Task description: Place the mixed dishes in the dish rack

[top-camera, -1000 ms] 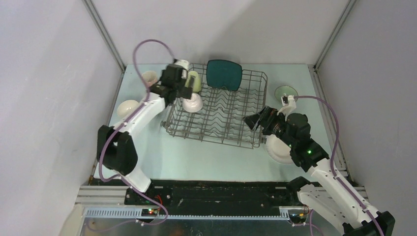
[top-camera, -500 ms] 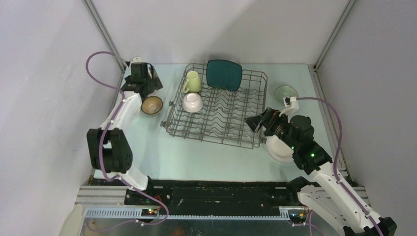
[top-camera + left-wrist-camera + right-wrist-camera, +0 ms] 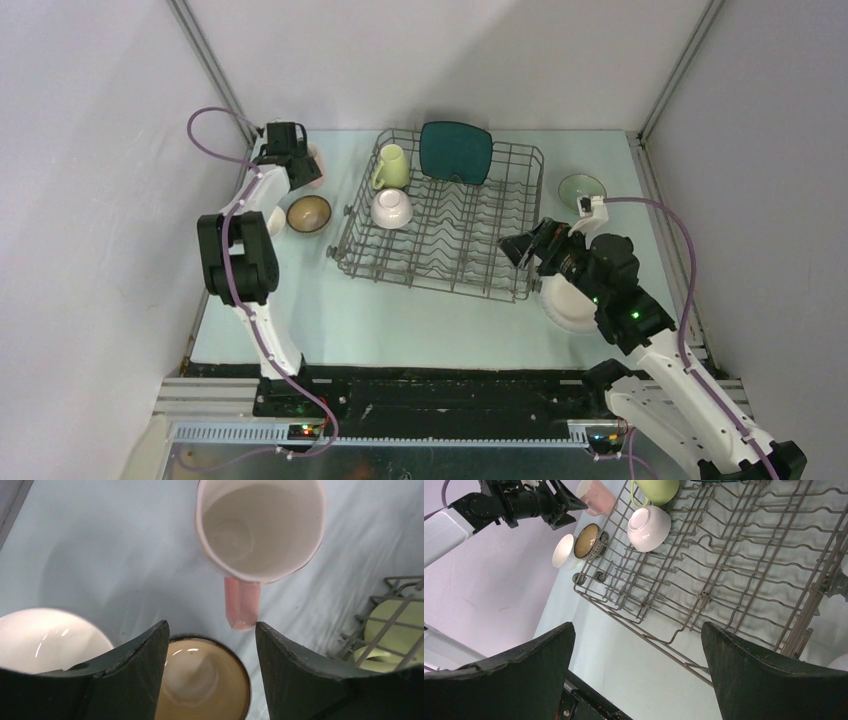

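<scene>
Three dishes in dish rack [image 3: 440, 280], table centre: we see yellow-green mug [image 3: 392, 166], white bowl [image 3: 392, 208], teal square plate [image 3: 455, 151].
Left jaws: spread, empty, just beside pink cup [image 3: 260, 527], far left corner.
Right jaws: spread, empty, at dish rack's near right corner.

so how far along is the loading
Done: the teal plate, mug and one white bowl sit in the rack. In hand: nothing; the left gripper hangs open over the pink cup, and the right gripper is open and empty by the rack. Left: the pink cup, brown bowl, second white bowl, green bowl and white plate, all outside the rack.
</scene>
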Robot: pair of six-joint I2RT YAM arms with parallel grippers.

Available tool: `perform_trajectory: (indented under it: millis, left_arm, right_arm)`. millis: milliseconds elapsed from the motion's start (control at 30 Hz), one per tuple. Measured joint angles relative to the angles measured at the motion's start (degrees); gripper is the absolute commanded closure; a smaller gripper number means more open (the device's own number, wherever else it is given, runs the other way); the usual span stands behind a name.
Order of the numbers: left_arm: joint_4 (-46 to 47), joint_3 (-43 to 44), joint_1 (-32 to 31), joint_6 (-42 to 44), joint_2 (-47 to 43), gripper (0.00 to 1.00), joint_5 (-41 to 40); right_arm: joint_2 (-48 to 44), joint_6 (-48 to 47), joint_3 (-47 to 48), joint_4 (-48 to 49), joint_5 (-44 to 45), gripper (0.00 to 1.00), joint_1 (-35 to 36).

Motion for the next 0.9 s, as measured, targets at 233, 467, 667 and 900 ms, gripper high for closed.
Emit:
perform_trajectory:
  millis: [233, 467, 667, 900]
  left_arm:
    - [0.0, 4.5, 0.0, 0.0, 2.5, 0.30, 2.4]
    - [-1.4, 9.4, 0.0, 0.0, 7.2, 0.32, 3.0]
    - [-5.0, 14.9, 0.0, -0.5, 12.3, 0.55, 3.5]
    - [-7.3, 18.6, 0.0, -0.8, 14.9, 0.99, 4.0]
  right_arm:
    - [1.4, 0.0, 0.0, 0.9, 0.0, 0.00, -0.2]
    - [2.3, 0.0, 0.0, 1.2, 0.0, 0.00, -0.3]
    - [2.7, 0.0, 0.0, 1.4, -0.3, 0.01, -0.8]
    - [2.7, 0.0, 0.0, 1.7, -0.7, 0.00, -1.0]
